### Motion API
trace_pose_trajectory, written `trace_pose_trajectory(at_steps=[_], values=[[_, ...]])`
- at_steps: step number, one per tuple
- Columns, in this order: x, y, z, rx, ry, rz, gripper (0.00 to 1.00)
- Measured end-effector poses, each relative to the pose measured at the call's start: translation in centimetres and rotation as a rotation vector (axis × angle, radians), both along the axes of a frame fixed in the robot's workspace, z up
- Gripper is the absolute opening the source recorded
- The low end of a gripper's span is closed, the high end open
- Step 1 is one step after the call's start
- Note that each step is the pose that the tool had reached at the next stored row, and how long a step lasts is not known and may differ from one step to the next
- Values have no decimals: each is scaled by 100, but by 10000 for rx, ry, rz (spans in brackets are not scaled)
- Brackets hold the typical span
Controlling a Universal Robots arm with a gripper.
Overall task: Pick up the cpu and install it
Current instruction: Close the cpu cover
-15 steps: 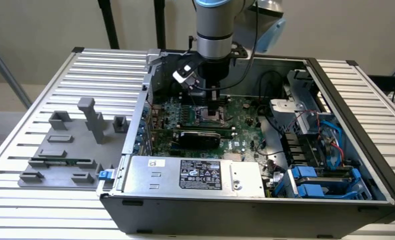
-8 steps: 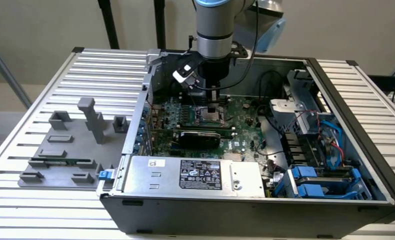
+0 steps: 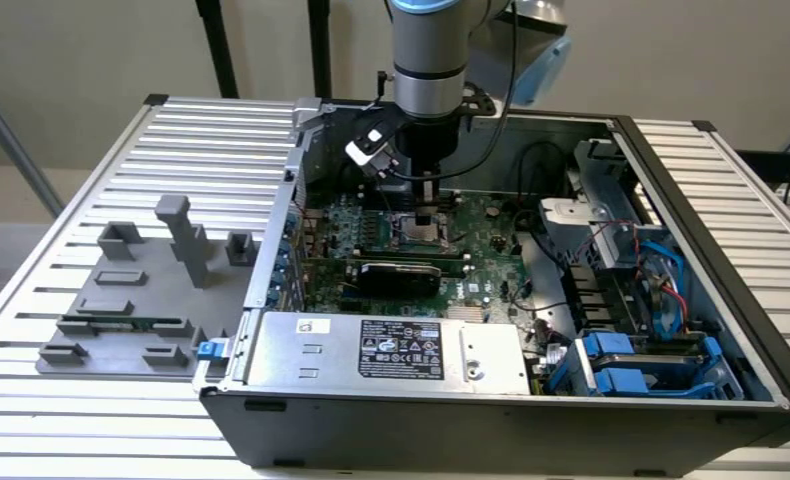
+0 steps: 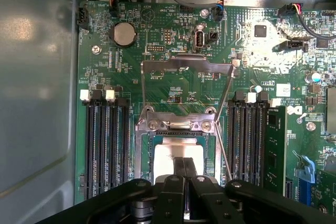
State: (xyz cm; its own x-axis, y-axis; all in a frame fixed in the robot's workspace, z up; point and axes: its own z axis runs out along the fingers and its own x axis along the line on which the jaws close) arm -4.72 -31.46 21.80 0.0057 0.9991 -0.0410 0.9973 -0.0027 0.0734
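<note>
Closed fingers (image 4: pixel 179 167) over cpu (image 4: pixel 165 156) in socket (image 4: pixel 138 153)

light: bright, even, from overhead | exterior view: pale ribbed tabletop (image 3: pixel 715 200) washed bright; computer case (image 3: pixel 502 425) dimmer inside, front wall dark | wrist view: soft white glare patches on case wall (image 4: pixel 37 77); dull sheen on cpu (image 4: pixel 163 158); claw (image 4: pixel 184 165) a dark silhouette

A ribbed silver table (image 3: pixel 102 440) is lying under soft, even light. Behind the table a plain beige wall (image 3: pixel 75 50) is rising, and two black poles (image 3: pixel 215 45) are standing just beyond its far edge.
</note>
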Motion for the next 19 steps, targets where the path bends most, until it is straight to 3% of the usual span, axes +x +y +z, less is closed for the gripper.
trace_pose_trajectory(at_steps=[9,11,15,19], values=[[2,0,0,1,-1,2,11],[56,-9,26,37,9,0,11],[216,-34,163,104,37,1,11],[375,-68,348,128,75,1,11]])
